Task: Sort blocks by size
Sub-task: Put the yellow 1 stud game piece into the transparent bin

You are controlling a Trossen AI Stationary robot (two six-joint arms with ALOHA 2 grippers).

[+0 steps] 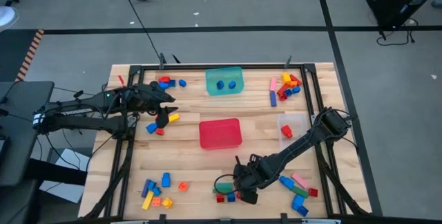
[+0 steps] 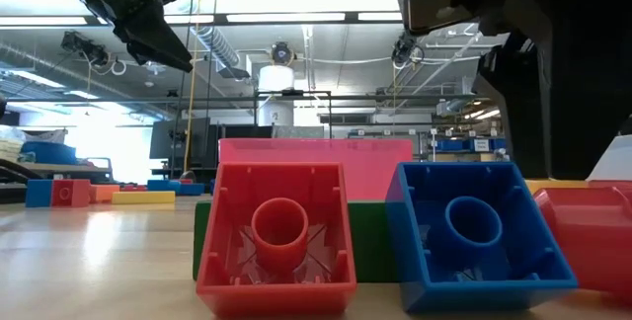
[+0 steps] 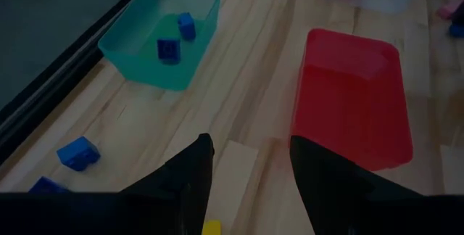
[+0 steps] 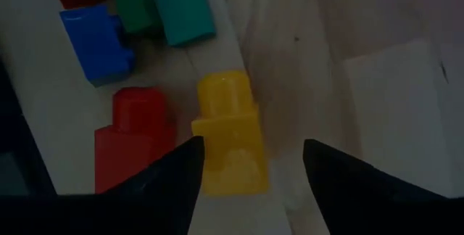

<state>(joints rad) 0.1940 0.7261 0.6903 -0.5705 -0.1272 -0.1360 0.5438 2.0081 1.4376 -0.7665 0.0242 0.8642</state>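
Note:
My right gripper (image 1: 246, 189) (image 4: 251, 144) points down over a cluster of blocks near the table's front edge, with its fingers open. A yellow block (image 4: 228, 137) lies on the table between them, closer to one finger. Beside it lie a red block (image 4: 134, 144), a blue block (image 4: 94, 43) and a teal bar (image 4: 185, 6). In the low view a red block (image 2: 276, 236) and a blue block (image 2: 479, 231) lie on their sides. My left gripper (image 1: 166, 112) (image 3: 250, 141) hangs open above the table's left part, with nothing between its fingertips. My right gripper comes at the yellow block from above, one finger on either side of it. One finger (image 4: 174, 180) overlaps the block's lower corner (image 4: 206, 170); whether it touches, I cannot tell. A gap shows between the block and the other finger (image 4: 348, 184). The block rests on the table.
A teal tub (image 1: 224, 80) holding two blue blocks stands at the far middle. A red tub (image 1: 220, 133) is at the centre and a clear tub (image 1: 293, 126) with a red block at the right. Loose blocks lie far left (image 1: 169, 82), far right (image 1: 286, 87), near left (image 1: 157, 193) and near right (image 1: 300, 193).

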